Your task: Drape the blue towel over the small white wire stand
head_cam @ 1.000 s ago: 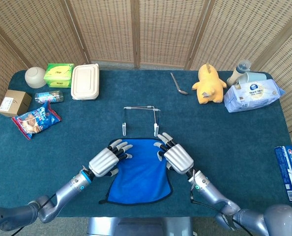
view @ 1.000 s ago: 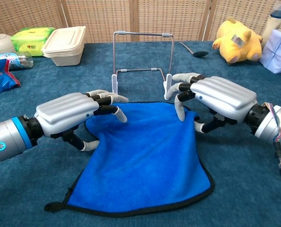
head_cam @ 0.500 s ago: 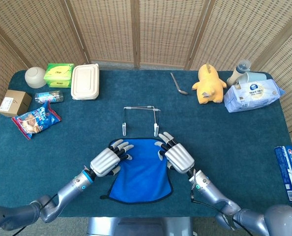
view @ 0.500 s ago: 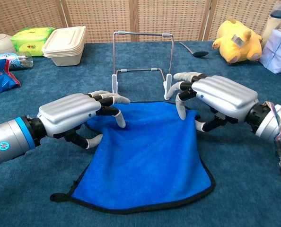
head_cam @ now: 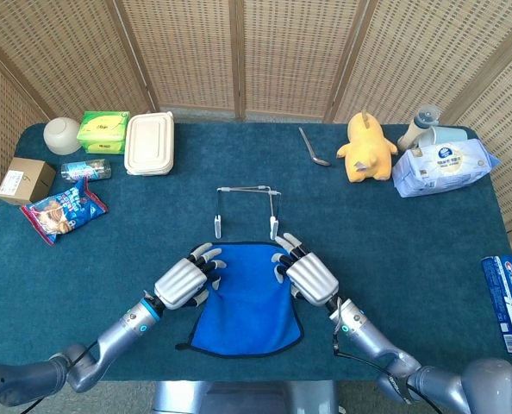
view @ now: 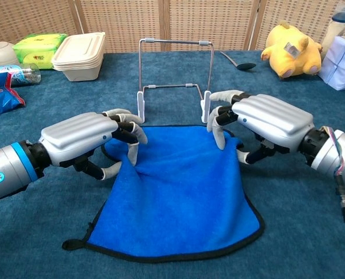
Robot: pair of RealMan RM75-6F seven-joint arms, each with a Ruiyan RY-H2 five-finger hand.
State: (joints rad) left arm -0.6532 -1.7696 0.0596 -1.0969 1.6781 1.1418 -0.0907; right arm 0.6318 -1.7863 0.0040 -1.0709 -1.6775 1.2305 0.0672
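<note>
Blue towel (view: 178,192) lies flat, both hands' fingers pinching its far corners.

Woven rattan screen panels (head_cam: 265,52) behind, teal carpeted table (head_cam: 411,250), even daylight

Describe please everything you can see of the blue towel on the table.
The blue towel is a soft, fleecy-looking cloth with a dark edge and a small loop at one near corner. It lies mostly flat on the table, just in front of the white wire stand. The left hand and the right hand pinch its far corners, and the cloth wrinkles at the left one.
</note>
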